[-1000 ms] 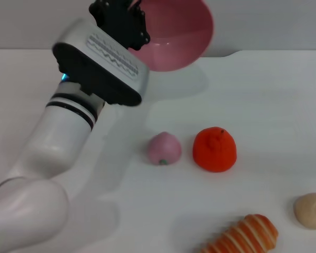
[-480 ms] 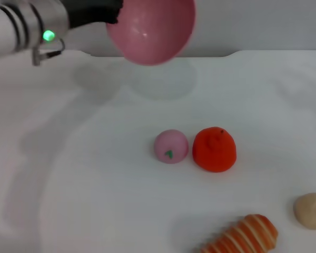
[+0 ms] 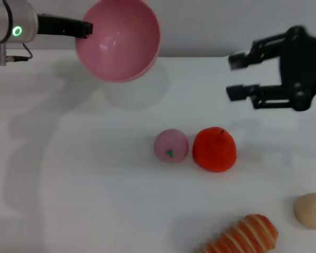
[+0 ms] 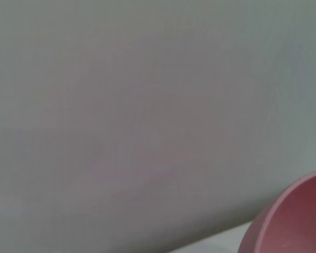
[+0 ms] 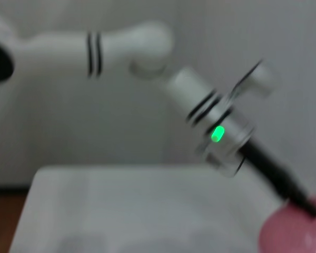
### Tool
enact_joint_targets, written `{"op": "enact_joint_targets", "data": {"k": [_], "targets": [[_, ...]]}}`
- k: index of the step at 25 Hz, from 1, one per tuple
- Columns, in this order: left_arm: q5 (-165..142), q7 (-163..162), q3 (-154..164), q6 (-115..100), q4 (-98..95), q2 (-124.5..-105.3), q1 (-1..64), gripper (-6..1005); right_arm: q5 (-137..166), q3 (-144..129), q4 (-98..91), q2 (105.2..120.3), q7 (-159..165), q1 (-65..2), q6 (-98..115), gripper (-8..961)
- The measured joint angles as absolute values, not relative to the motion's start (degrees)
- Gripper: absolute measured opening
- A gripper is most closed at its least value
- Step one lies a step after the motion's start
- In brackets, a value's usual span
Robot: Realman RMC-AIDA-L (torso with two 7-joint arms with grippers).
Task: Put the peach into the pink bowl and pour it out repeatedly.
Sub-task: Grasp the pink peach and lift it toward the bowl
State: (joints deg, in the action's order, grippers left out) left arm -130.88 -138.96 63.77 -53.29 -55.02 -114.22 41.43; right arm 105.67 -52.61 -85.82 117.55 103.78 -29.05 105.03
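The peach [image 3: 171, 146] lies on the white table, just left of a bright orange-red fruit [image 3: 215, 149]. My left gripper [image 3: 86, 28] is shut on the rim of the pink bowl [image 3: 118, 39] and holds it in the air at the back left, tilted with its empty inside facing me. The bowl's edge also shows in the left wrist view [image 4: 292, 221] and in the right wrist view [image 5: 295, 234]. My right gripper [image 3: 234, 77] hovers open at the right, above and behind the orange-red fruit, with nothing between its fingers.
A beige round lump [image 3: 310, 210] sits at the right edge. An orange-and-white striped piece [image 3: 245, 235] lies at the front right. The table's back edge [image 3: 200, 54] runs along a grey wall.
The left arm has swung the bowl leftward and turned its opening toward me. The right gripper has come into view from the right. The peach rolled right, close to the orange-red fruit.
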Motion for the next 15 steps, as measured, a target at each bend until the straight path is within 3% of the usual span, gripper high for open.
{"op": "enact_joint_targets", "data": {"k": [6, 15], "targets": [[-132.99, -143.08, 63.83, -55.52, -55.12, -112.80, 41.09, 46, 123.94, -57.86, -77.95, 118.62, 110.07, -36.68, 100.75, 482], [-133.21, -143.47, 63.81, -56.47, -54.91, -113.01, 40.63, 46, 126.33, -64.84, -57.01, 118.47, 109.06, -41.10, 82.44, 477]]}}
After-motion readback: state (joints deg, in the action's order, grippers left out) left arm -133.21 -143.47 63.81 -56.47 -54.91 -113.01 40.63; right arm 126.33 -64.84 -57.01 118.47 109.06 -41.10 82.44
